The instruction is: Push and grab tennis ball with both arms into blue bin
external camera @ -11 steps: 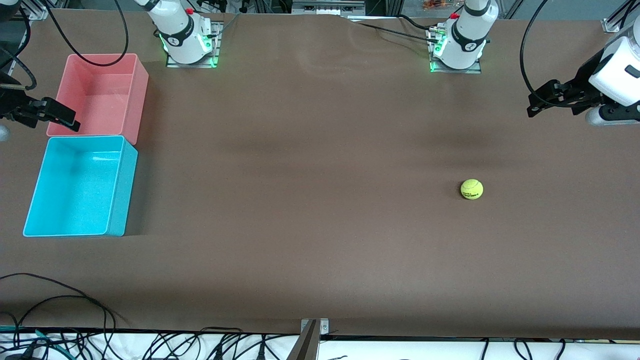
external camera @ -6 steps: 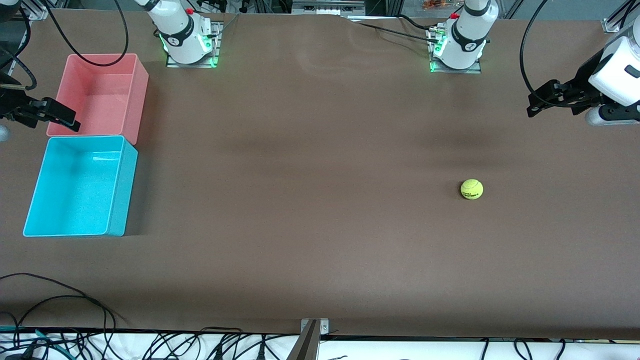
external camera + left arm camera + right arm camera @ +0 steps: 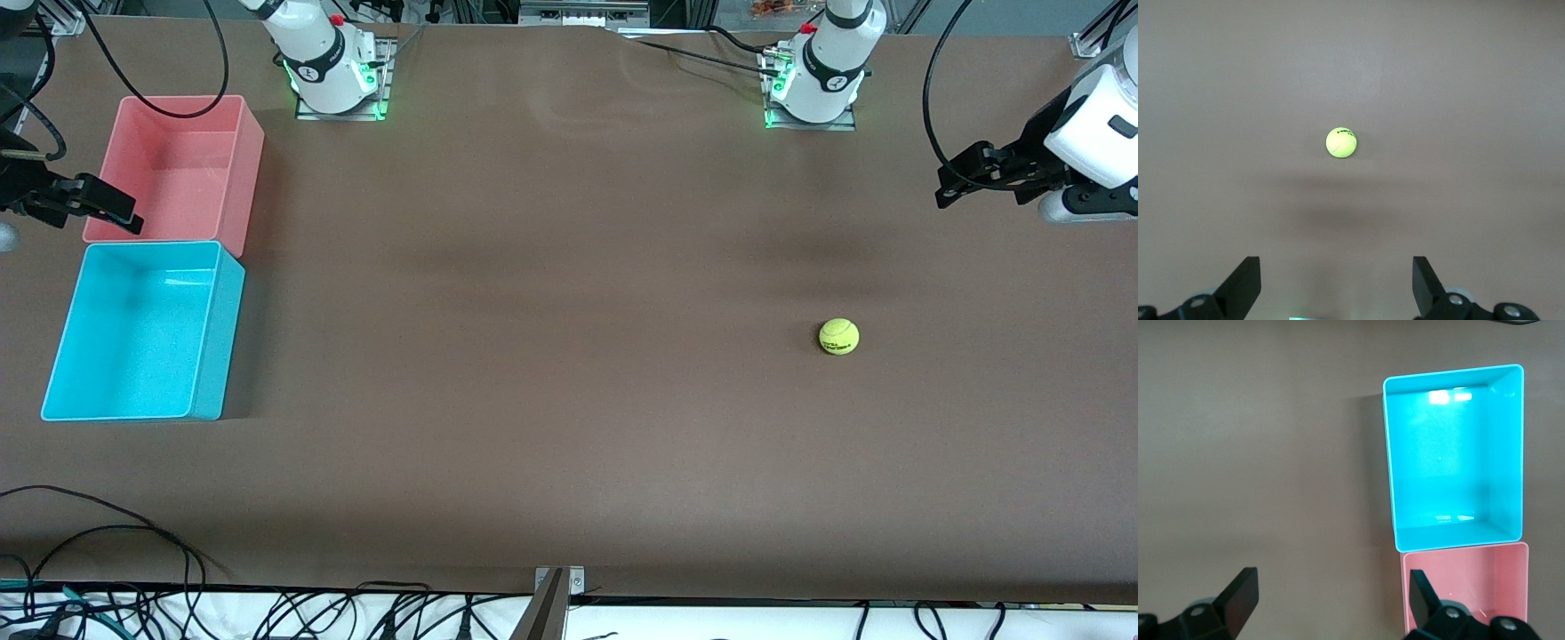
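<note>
The tennis ball [image 3: 838,336] is a small yellow-green ball lying alone on the brown table toward the left arm's end; it also shows in the left wrist view as the tennis ball [image 3: 1341,142]. The blue bin [image 3: 142,329] stands with nothing in it at the right arm's end, and the right wrist view shows the blue bin [image 3: 1451,453] from above. My left gripper [image 3: 949,182] hangs open over bare table at the left arm's end, apart from the ball; its jaws [image 3: 1336,277] are wide. My right gripper [image 3: 120,212] hangs open over bare table beside the bins, jaws [image 3: 1331,590] wide, holding nothing.
A pink bin [image 3: 178,169] of the same size stands against the blue bin, farther from the front camera. Both arm bases [image 3: 333,76] [image 3: 813,84] stand along the table's back edge. Cables [image 3: 107,533] trail at the front edge.
The left hand has stayed still; the ball, the bins and the right gripper stand as before.
</note>
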Available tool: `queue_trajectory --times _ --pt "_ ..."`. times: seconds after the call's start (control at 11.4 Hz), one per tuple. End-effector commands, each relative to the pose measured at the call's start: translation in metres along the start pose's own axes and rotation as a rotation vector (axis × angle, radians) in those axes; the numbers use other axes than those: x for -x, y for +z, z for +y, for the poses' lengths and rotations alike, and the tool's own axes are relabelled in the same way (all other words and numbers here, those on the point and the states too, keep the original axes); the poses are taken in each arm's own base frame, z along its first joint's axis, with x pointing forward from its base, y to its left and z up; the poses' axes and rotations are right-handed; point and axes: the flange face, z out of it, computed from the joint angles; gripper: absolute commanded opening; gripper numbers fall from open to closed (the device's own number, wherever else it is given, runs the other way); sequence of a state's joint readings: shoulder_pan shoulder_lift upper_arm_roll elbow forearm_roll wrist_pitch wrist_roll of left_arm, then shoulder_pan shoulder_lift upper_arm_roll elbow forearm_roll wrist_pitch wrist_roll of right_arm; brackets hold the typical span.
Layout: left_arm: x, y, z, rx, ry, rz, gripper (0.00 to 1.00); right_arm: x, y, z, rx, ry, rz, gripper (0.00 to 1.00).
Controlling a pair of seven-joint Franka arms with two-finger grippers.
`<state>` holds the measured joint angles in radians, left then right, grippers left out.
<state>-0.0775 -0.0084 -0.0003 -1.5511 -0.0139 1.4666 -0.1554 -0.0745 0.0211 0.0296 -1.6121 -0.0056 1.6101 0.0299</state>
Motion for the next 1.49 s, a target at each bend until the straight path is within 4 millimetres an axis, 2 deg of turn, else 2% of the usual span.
queue_trajectory --times 0.0,0.44,0.61,1.4 --pt "0.002 -0.007 0.001 0.005 0.002 0.003 1.00 -0.001 0.000 0.001 0.010 -0.012 0.006 1.00" --pt "0.002 -0.007 0.002 0.005 0.003 0.003 1.00 0.000 -0.001 -0.003 0.007 -0.015 0.008 1.00" --pt "0.002 -0.007 0.002 0.005 0.003 0.002 1.00 0.000 -0.001 -0.014 0.005 -0.034 0.008 1.00" --pt "0.002 -0.006 0.001 0.004 0.002 -0.001 1.00 -0.001 0.001 -0.012 0.007 -0.034 0.004 1.00"
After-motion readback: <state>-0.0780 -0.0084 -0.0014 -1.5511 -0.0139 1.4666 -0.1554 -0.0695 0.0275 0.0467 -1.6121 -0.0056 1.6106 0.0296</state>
